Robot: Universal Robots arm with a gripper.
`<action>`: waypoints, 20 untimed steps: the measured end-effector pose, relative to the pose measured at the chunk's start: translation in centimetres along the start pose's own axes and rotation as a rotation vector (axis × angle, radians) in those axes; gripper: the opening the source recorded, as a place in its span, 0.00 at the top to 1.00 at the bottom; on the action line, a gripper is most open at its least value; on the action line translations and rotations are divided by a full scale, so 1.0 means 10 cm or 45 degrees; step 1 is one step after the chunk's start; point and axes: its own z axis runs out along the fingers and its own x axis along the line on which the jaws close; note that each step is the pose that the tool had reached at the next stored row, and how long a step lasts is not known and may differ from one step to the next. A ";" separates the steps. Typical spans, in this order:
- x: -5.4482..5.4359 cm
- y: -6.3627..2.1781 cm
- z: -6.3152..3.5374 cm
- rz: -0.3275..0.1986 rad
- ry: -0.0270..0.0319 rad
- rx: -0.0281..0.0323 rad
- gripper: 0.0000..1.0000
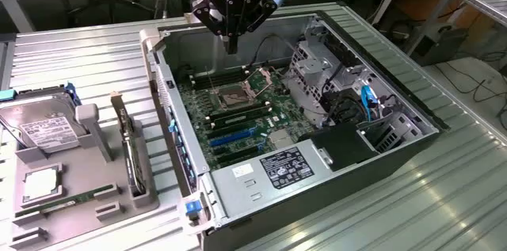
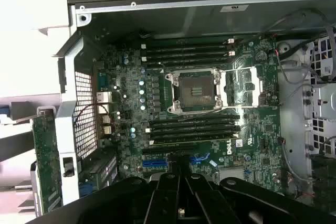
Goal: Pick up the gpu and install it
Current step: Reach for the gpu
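- Open room is left above the motherboard [image 1: 237,114] in the case [image 1: 168,102], under the gripper [image 1: 230,46].
- The exterior view's right of the case is crowded by the drive cage [image 1: 313,67] and cables [image 1: 366,99].
- The gpu [image 1: 127,138] is flanked by the case wall and the hard drive [image 1: 40,126]; above, it is left open.

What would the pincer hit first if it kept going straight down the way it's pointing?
The pincer points down into the open case; it would likely meet the motherboard first, near the CPU socket, though depth is unclear.
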 end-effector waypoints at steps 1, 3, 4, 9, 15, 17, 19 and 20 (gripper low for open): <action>0.00 0.000 0.000 0.000 0.0000 0.0000 0.89; 0.00 0.000 0.000 0.000 -0.0001 0.0000 0.89; 0.00 0.000 0.000 0.000 -0.0001 0.0000 0.89; 0.00 0.000 0.000 0.000 0.0000 0.0000 0.89; 0.16 -0.082 -0.008 0.000 -0.0004 0.0000 0.89; 0.24 -0.122 -0.011 0.000 -0.0005 -0.0001 0.89; 0.35 -0.184 -0.016 0.000 -0.0007 -0.0001 0.89; 0.38 -0.199 -0.018 0.000 -0.0007 -0.0001 0.89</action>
